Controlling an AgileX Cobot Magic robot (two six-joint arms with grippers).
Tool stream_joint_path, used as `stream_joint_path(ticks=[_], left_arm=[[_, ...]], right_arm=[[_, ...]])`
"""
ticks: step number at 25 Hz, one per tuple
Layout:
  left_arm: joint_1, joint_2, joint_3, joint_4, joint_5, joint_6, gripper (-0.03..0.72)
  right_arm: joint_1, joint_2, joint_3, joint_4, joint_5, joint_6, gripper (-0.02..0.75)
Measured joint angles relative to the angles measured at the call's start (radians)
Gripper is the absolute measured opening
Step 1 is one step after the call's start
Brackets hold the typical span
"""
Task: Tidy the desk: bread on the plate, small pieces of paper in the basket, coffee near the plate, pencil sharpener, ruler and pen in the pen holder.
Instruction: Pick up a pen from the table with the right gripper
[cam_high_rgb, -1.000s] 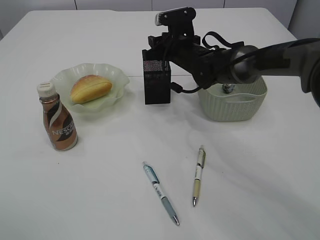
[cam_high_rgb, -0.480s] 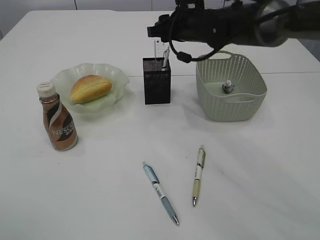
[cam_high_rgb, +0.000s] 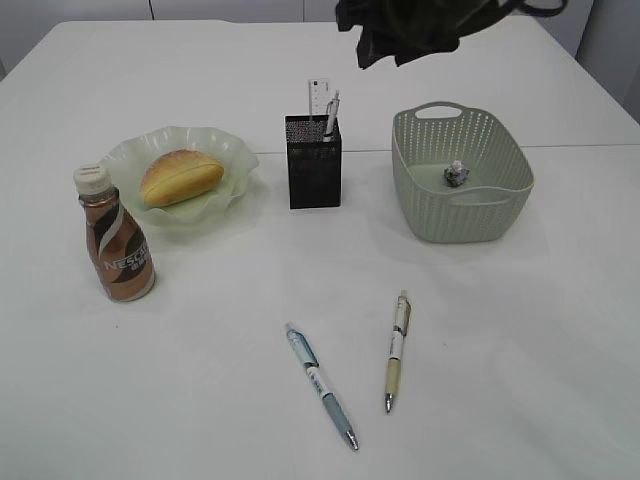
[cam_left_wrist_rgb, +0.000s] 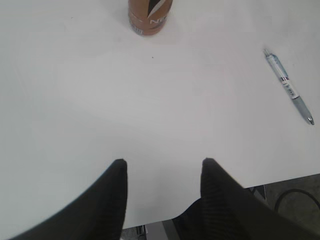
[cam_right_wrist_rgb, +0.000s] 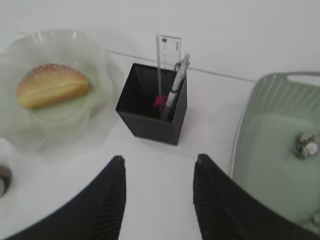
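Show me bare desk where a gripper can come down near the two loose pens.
Open desk lies right of the beige pen and between the blue pen and coffee. The strip between the pens is narrow; the plate, pen holder, basket row is crowded.

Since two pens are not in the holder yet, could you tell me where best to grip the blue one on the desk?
Probably take the blue pen at mid-barrel, from straight above, the claw closing across its width. It lies flat and slanted on the desk, apart from the beige pen, so there is room on both sides.

Coffee (cam_high_rgb: 118, 250) label — "NESCAFE", white lettering; ruler (cam_high_rgb: 319, 100) markings unreadable.
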Motion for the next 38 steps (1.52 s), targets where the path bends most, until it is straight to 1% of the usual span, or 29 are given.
stream_joint_path(ticks=[7, 11, 15, 20, 23, 25, 28, 31, 34, 38], left_arm=[[0.0, 0.0, 0.0, 0.002, 0.0, 0.0, 0.35], [0.0, 0.0, 0.0, 0.002, 0.0, 0.0, 0.35], [0.0, 0.0, 0.0, 0.002, 0.0, 0.0, 0.35], [0.0, 0.0, 0.0, 0.0, 0.0, 0.0, 0.35], [0.0, 0.0, 0.0, 0.0, 0.0, 0.0, 0.35], [0.0, 0.0, 0.0, -0.002, 0.0, 0.0, 0.35], [0.0, 0.0, 0.0, -0.002, 0.0, 0.0, 0.35], [0.0, 0.0, 0.0, -0.002, 0.0, 0.0, 0.351], [0.0, 0.0, 0.0, -0.002, 0.0, 0.0, 0.35], [0.0, 0.0, 0.0, -0.002, 0.0, 0.0, 0.35]], right_arm=[[0.0, -0.058, 0.0, 0.02, 0.329, 0.062, 0.365], [0.0, -0.058, 0.0, 0.024, 0.465, 0.088, 0.365], [0.0, -0.058, 0.0, 0.028, 0.48, 0.107, 0.365], [0.008, -0.059, 0.011, 0.097, 0.483, 0.134, 0.365], [0.019, -0.062, 0.051, 0.11, 0.483, 0.189, 0.391], [0.02, -0.062, 0.09, 0.108, 0.483, 0.226, 0.427], [0.02, -0.062, 0.138, 0.093, 0.483, 0.247, 0.447], [0.02, -0.062, 0.15, 0.074, 0.483, 0.257, 0.451], [0.02, -0.04, 0.15, 0.049, 0.483, 0.308, 0.453], [0.021, 0.022, 0.151, 0.055, 0.483, 0.357, 0.453]])
